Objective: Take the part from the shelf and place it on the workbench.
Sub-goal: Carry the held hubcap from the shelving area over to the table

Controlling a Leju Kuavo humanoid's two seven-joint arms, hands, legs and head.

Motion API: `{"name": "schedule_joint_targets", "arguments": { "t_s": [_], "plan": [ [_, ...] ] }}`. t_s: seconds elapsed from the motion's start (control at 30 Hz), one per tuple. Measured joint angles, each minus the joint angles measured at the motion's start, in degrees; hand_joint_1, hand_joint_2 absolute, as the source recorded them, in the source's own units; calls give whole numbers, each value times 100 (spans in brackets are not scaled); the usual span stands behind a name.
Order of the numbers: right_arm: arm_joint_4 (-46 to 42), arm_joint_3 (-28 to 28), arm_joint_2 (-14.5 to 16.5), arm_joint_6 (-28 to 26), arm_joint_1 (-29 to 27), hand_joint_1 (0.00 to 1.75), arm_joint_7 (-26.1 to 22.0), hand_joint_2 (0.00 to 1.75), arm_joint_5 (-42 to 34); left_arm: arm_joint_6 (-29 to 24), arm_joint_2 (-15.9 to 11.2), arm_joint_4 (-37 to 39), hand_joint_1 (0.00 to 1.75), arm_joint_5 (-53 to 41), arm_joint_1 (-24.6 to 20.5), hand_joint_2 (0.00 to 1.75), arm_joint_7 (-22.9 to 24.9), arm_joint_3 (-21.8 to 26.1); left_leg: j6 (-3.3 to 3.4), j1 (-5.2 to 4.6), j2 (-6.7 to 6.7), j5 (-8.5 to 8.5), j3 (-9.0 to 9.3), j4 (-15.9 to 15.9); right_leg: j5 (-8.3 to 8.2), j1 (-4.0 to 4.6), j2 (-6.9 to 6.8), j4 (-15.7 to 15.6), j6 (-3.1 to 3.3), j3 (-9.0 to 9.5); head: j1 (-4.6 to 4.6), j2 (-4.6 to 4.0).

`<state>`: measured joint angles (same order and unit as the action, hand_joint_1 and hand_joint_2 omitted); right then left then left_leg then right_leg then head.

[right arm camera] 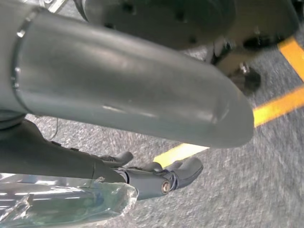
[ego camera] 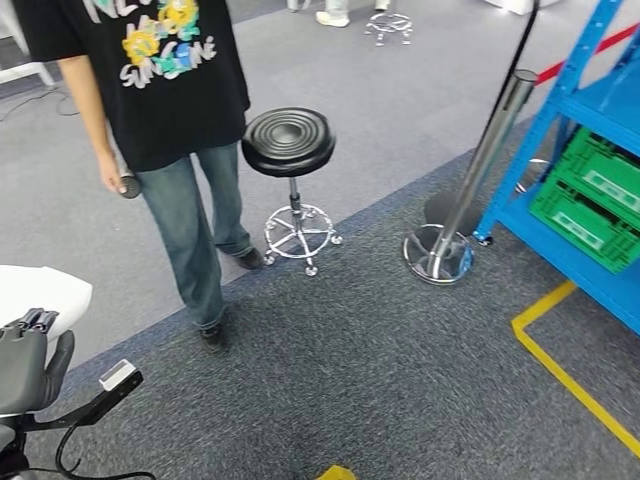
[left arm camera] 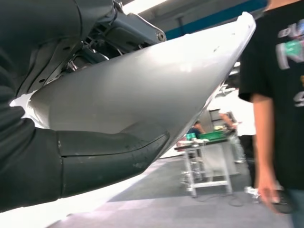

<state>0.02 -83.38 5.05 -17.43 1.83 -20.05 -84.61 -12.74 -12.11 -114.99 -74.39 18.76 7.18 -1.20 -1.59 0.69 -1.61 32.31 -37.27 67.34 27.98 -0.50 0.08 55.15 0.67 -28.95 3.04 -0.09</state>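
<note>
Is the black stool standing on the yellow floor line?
No. In the head view the black stool stands on the grey carpet beside the person, well apart from the yellow floor line near the blue shelf.

Your robot's left hand (ego camera: 26, 362) has a grey ribbed cover and thick grey thumb; its right hand (right arm camera: 150, 178) shows dark fingers with a brass-coloured screw.

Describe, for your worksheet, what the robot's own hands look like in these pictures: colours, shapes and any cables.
The left hand is dark grey, with a ribbed cover and a thick, rounded thumb. A thin black cable loops beside it. The right hand has a broad, smooth grey thumb with a blunt tip and slimmer, darker fingers with a small metal pin.
</note>
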Motion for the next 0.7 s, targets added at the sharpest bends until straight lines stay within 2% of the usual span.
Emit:
{"name": "schedule_joint_targets", "arguments": {
  "t_s": [0.03, 0.07, 0.1, 0.13, 0.2, 0.23, 0.27, 0.3, 0.37, 0.4, 0.43, 0.5, 0.53, 0.57, 0.6, 0.63, 0.67, 0.7],
  "plan": [
    [0, 0, 1, 2, -10, 0, 1, 0, 0, 2, 0, 6, 175, 1, 2, 175, 1, 0, -34, 20, 63, 139, -162, 337, 7, 2, -90, 0, 0, -18, -1, 0],
    [0, 1, 1, 3, -15, 0, 1, 0, 0, 3, 0, 14, 175, 1, 10, 175, 1, 0, -65, 44, 95, 177, -244, 517, 18, 2, -179, 0, -5, -34, -1, 0],
    [0, 1, 2, 3, -15, 0, 1, 0, 0, 4, 0, 21, 175, 1, 16, 175, 1, 0, -93, 73, 118, 109, -212, 481, 28, -1, -265, 1, -17, -46, 0, 0],
    [0, 1, 3, 4, -10, 0, 1, 0, 0, 3, 0, 26, 175, 1, 17, 175, 1, 0, -124, 105, 165, -39, -54, 221, 41, -6, -344, 4, -37, -42, -1, 0],
    [3, 0, 1, 4, -5, 0, 2, 0, 0, 3, 0, 30, 175, 1, 9, 175, 1, -1, -175, 163, 417, -330, 424, -554, 82, -2, -483, 36, -111, -17, 4, 1],
    [7, 0, -1, 6, -5, 0, 2, 0, 1, 3, 2, 32, 175, 1, 4, 175, 1, -2, -161, 168, 527, -405, 592, -831, 111, 4, -543, 57, -160, 2, -15, 1],
    [10, 0, -3, 5, -5, 0, 2, 0, 2, 3, 3, 34, 175, 2, 2, 175, 1, -3, -119, 160, 592, -426, 677, -972, 135, 7, -596, 65, -212, 32, -40, 1],
    [14, 0, -3, 4, -2, 0, 2, 0, 2, 3, 2, 37, 175, 2, 3, 175, 1, -1, -55, 135, 584, -419, 680, -996, 155, 3, -652, 59, -263, 65, -55, 1],
    [13, 0, 11, 3, 19, 0, 2, 0, 2, 0, 0, 39, 175, 5, 19, 175, 1, 7, 73, 103, 433, -436, 667, -1003, 181, -42, -727, 43, -345, 146, -74, 1],
    [13, 0, 17, 3, 29, 0, 1, 0, 1, -3, 0, 39, 175, 7, 21, 175, 1, 10, 122, 94, 368, -455, 661, -1011, 259, -61, -646, 122, -370, 127, -69, 0],
    [13, 1, 23, 3, 33, 0, 1, 0, 0, -5, 3, 40, 175, 8, 16, 175, -1, 10, 166, 89, 304, -476, 652, -1019, 402, -71, -505, 327, -379, 39, -75, 1],
    [12, 1, 27, 5, 19, 0, 3, 0, -2, -9, 10, 45, 175, 11, 5, 175, -7, 9, 226, 52, 175, -494, 626, -1021, 814, -61, -167, 1104, -355, -359, -90, 1],
    [11, 2, 28, 7, 4, 0, 7, 0, -2, -9, 13, 49, 175, 11, 2, 175, -10, 9, 247, 21, 102, -496, 615, -1020, 964, -42, -86, 1516, -329, -588, -93, 0],
    [11, 2, 28, 9, -8, 0, 10, 0, -2, -9, 15, 54, 175, 12, 2, 175, -13, 9, 264, -12, 22, -496, 610, -1019, 1004, -17, -40, 1783, -291, -759, -94, 0],
    [11, 2, 28, 9, -14, 0, 14, 0, -1, -10, 15, 59, 175, 12, 4, 175, -15, 9, 277, -43, -62, -494, 614, -1018, 911, 15, -11, 1817, -241, -827, -92, 0],
    [11, 2, 28, 9, -14, 0, 15, 0, 0, -10, 15, 63, 175, 12, 5, 175, -16, 9, 288, -67, -150, -490, 626, -1017, 702, 56, 28, 1611, -180, -780, -91, 0],
    [11, 2, 28, 8, -13, 0, 16, 0, 2, -11, 15, 65, 175, 12, 4, 175, -16, 9, 296, -79, -235, -484, 642, -1017, 422, 101, 119, 1216, -113, -639, -92, 0],
    [14, 2, 25, 7, -10, 0, 16, 0, 3, -13, 16, 68, 175, 12, 1, 175, -16, 9, 300, -87, -311, -477, 651, -1016, 197, 134, 289, 804, -42, -476, -86, 0]
  ]
}}
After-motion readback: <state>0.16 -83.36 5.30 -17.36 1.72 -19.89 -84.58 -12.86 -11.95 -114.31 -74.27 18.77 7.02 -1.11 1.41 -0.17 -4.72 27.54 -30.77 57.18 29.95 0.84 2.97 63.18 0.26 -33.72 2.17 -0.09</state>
